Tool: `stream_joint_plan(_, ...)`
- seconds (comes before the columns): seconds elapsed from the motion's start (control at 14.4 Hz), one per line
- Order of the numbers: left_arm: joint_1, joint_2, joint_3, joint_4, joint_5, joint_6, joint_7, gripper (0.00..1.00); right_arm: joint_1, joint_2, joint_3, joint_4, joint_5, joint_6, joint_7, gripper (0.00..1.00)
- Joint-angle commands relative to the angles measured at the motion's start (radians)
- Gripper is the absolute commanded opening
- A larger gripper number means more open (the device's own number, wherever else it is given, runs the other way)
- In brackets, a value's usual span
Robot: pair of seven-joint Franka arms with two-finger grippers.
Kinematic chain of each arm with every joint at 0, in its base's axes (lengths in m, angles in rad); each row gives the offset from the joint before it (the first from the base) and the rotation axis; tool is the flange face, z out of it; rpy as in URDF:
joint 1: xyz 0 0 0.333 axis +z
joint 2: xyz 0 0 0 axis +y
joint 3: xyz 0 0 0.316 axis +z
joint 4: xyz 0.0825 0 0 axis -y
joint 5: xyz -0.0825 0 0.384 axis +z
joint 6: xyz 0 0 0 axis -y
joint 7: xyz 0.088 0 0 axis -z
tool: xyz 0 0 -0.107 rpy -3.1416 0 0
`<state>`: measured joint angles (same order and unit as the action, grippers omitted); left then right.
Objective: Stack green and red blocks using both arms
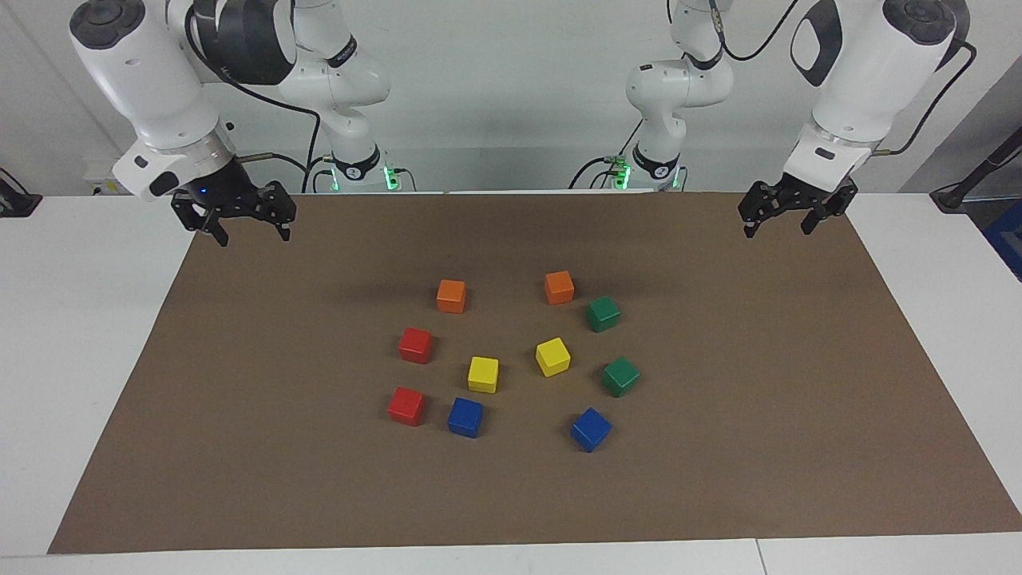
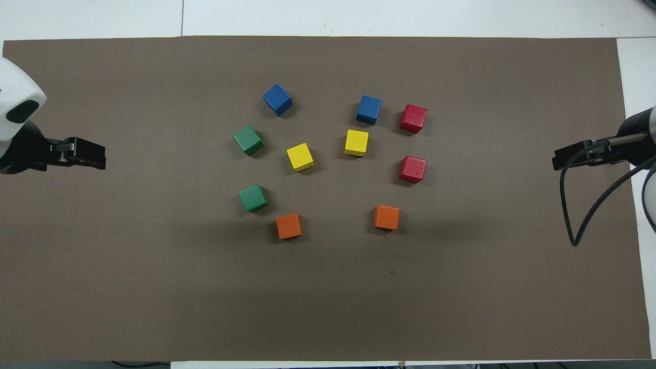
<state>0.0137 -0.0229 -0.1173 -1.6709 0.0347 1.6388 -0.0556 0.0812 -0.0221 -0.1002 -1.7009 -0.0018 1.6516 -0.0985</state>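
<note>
Overhead view: glossy green blocks [image 2: 248,140] and red blocks [image 2: 413,118] lie unstacked.

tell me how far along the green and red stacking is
Nothing is stacked yet. Both green blocks and both red blocks sit singly on the brown mat. Nothing is in hand: the left claw and right claw hang open and empty over the mat's sides. All picking and stacking remains.

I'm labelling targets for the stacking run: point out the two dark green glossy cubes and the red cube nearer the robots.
Dark green glossy cube nearer the robots [image 1: 603,313]: facing view, top face.
Dark green glossy cube farther from the robots [image 1: 620,376]: facing view, top face.
Bright red glossy cube nearer the robots [image 1: 416,345]: facing view, top face.
</note>
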Motion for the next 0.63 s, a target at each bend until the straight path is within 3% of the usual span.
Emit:
stream_joint_plan(0.0, 0.02, 0.003, -0.013, 0.013, -0.012, -0.019, 0.019, 1.0, -0.011, -0.018, 0.013, -0.009, -0.023, -0.009, -0.017, 1.0)
stream_joint_plan(0.21, 0.02, -0.002, -0.012, 0.005, -0.015, -0.014, 0.01, 1.0, -0.012, -0.018, 0.013, -0.009, -0.027, 0.001, -0.014, 1.0)
stream_joint_plan(0.35, 0.017, -0.008, -0.005, -0.016, -0.03, 0.016, -0.103, 1.0, -0.012, -0.018, 0.013, -0.009, -0.029, -0.001, -0.012, 1.0)
stream_joint_plan(0.56, -0.027, 0.023, -0.015, -0.082, -0.03, 0.146, -0.187, 1.0, -0.012, -0.018, 0.013, -0.009, -0.029, -0.006, -0.012, 1.0)
